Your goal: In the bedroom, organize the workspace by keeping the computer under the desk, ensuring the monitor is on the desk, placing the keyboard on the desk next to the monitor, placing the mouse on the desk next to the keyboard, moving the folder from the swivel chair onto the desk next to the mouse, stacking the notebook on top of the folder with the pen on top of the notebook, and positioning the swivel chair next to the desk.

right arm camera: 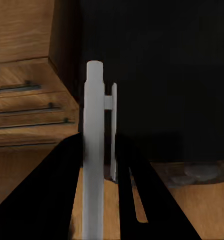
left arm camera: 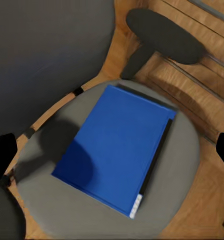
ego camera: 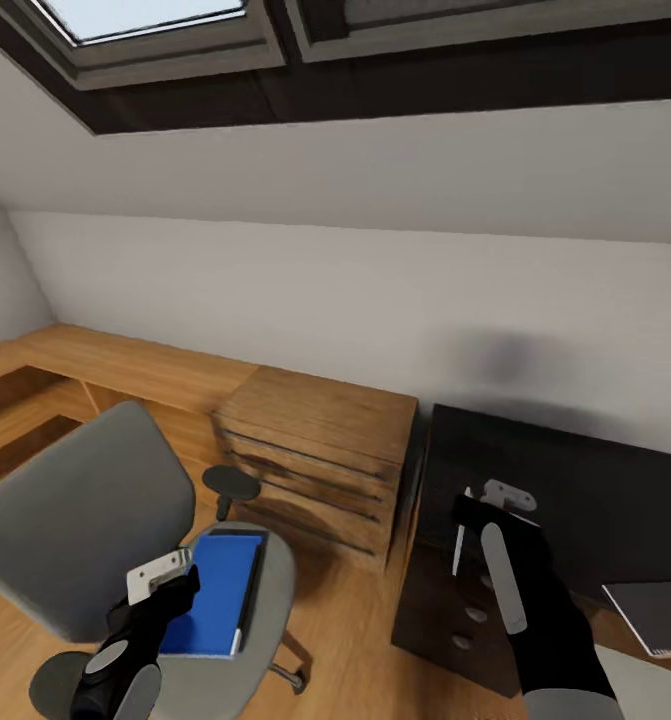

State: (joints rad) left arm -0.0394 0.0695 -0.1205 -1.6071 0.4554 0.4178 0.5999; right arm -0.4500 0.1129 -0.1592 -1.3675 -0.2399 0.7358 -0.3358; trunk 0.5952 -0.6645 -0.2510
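Sloped white walls and a skylight frame an attic bedroom with a wood floor [ego camera: 355,620]. Against the wall stand a wooden crate-like drawer unit [ego camera: 320,455] and a dark cabinet [ego camera: 535,520]. The left gripper [ego camera: 160,573] hovers with its jaws spread well above the blue folder [ego camera: 215,590], which lies flat on the grey seat of the swivel chair [ego camera: 75,520]; from the left wrist view the folder [left arm camera: 117,155] sits directly below the gripper, between its dark fingertips [left arm camera: 1,155] at either side of the frame. The right gripper [ego camera: 475,520] pinches the white pen [right arm camera: 94,150], holding it upright in front of the dark cabinet. A grey flat object [ego camera: 655,615], partly cut off, lies to the right gripper's right.
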